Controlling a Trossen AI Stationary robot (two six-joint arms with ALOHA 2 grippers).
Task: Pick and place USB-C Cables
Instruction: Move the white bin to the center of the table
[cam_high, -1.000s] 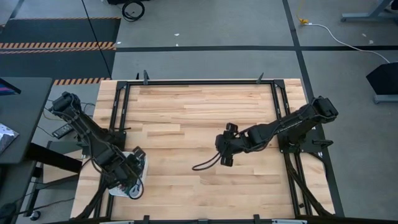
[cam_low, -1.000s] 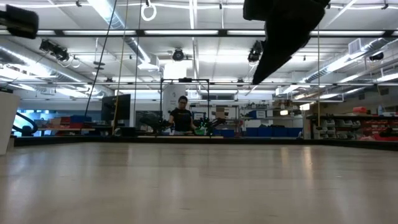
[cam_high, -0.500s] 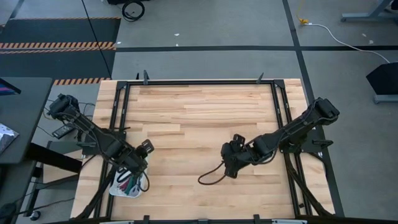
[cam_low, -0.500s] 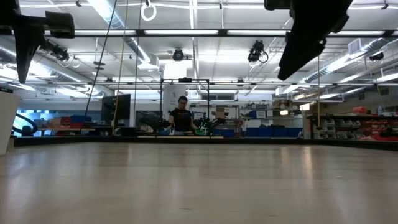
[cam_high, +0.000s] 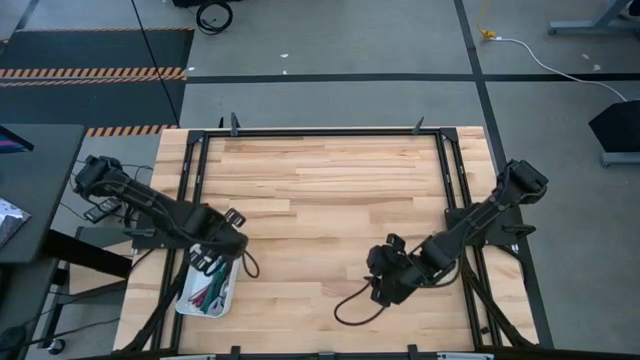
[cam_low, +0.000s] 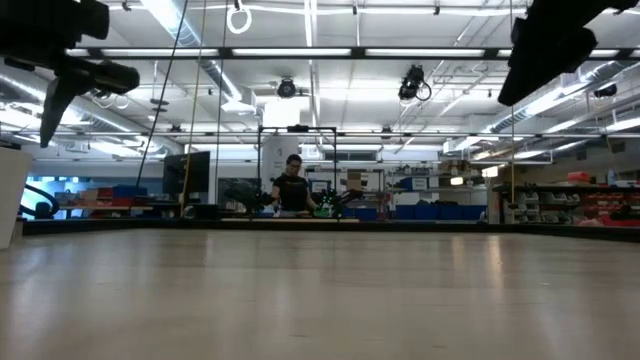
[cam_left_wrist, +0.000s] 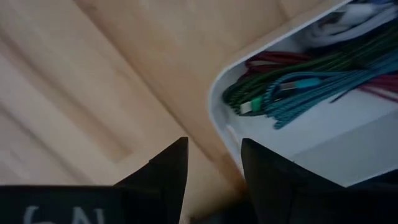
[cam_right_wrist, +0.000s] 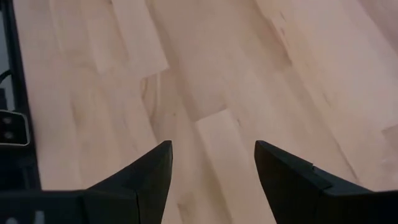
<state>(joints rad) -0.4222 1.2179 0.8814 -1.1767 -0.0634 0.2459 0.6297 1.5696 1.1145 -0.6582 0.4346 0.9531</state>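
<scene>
Pale plank table (cam_high: 320, 190) under both open, empty grippers: left (cam_high: 222, 255) beside tray (cam_left_wrist: 323, 155) of cables (cam_left_wrist: 292, 81), right (cam_high: 385, 283) near front; workshop behind.

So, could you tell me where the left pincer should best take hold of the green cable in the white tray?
Probably its folded end by the rounded corner of the white tray, from above, straddling the strands: the green cable lies flat beside the teal cable, and the tray wall blocks sideways entry. The left pincer is open nearby; the right pincer waits apart.
</scene>
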